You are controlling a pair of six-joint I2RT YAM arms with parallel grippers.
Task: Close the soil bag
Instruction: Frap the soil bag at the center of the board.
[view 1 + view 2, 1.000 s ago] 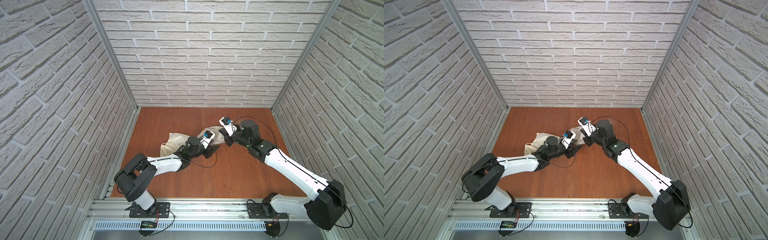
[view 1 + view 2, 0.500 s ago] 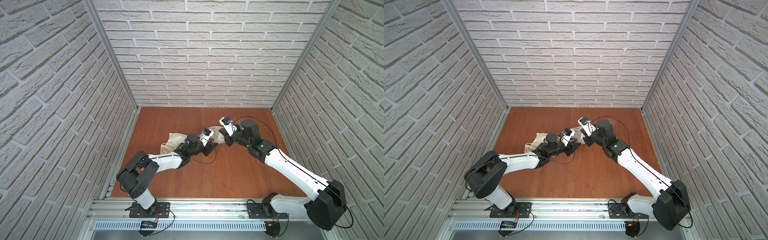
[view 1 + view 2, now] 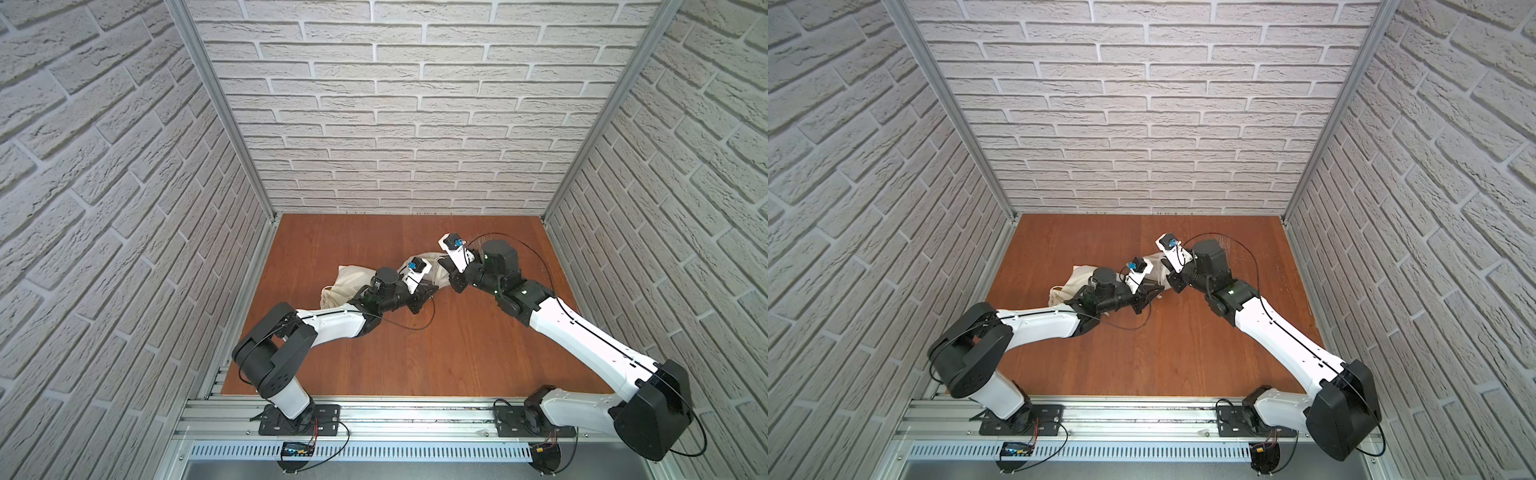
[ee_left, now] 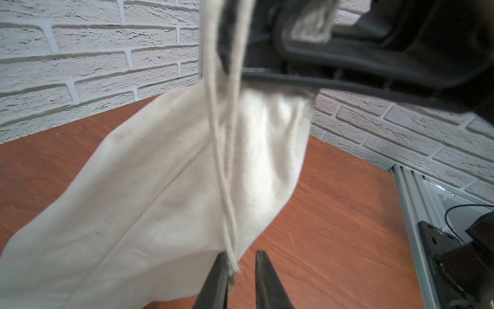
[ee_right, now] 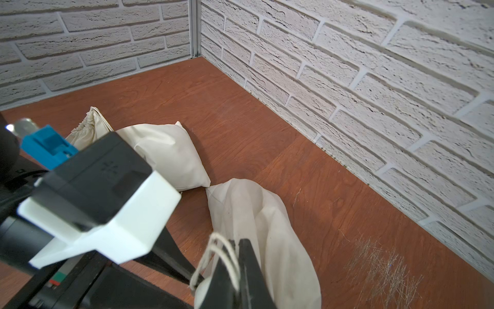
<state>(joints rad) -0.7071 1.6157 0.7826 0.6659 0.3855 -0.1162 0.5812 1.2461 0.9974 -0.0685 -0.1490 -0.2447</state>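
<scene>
The soil bag is a limp cream cloth sack on the wooden floor. My right gripper is shut on its mouth hem and holds that end up. The bag trails away from the jaws. Loops of the drawstring stick out beside them. In the left wrist view the bag hangs from the right gripper, and the drawstring dangles down in front of it. My left gripper stands narrowly open with the cord's end against one finger.
A second, stuffed cream sack lies just left of the soil bag, its gathered neck pointing away. A black cable loop hangs from my left arm. Stray fibres lie near the brick wall.
My left gripper has reached further toward the bag's mouth and its jaws have narrowed around the hanging cord. The right arm has stayed put, still gripping the bag.
</scene>
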